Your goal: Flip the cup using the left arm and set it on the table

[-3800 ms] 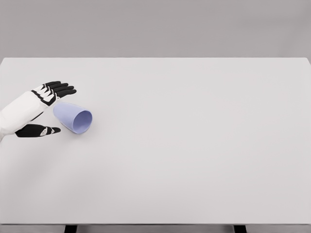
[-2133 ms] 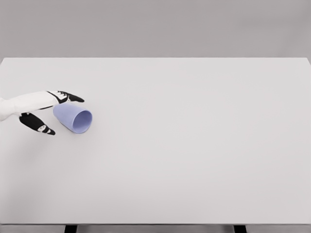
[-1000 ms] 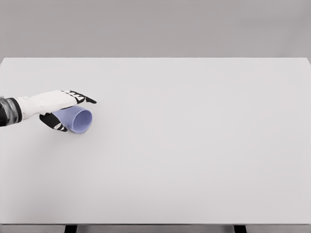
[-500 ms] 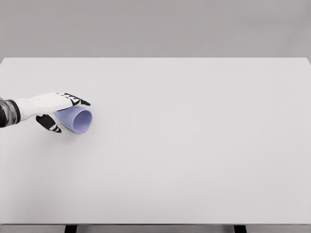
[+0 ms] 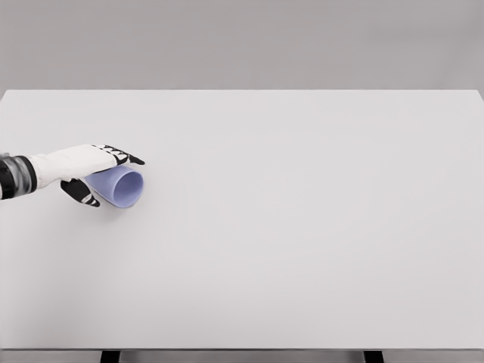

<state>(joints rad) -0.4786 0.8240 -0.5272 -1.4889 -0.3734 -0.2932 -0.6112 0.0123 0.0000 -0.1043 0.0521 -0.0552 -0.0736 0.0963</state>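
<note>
While the cup [image 5: 121,187] lies on its side at the table's [image 5: 302,227] left, the left hand [image 5: 85,168] wraps it, fingers [image 5: 121,156] over, thumb under.

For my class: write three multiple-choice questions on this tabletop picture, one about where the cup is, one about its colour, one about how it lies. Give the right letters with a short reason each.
1. Where on the table is the cup?
A. at the left side
B. in the middle
C. at the far right corner

2. What colour is the cup?
A. red
B. pale blue-violet
C. green

3. How is the cup lying?
A. upright, mouth up
B. upside down on its rim
C. on its side, mouth toward the lower right

Answers:
1 A: the cup sits near the table's left edge.
2 B: its wall and inside show a light blue-violet.
3 C: its round opening faces sideways, and the left hand is wrapped around its body, fingers above and thumb below.
</note>
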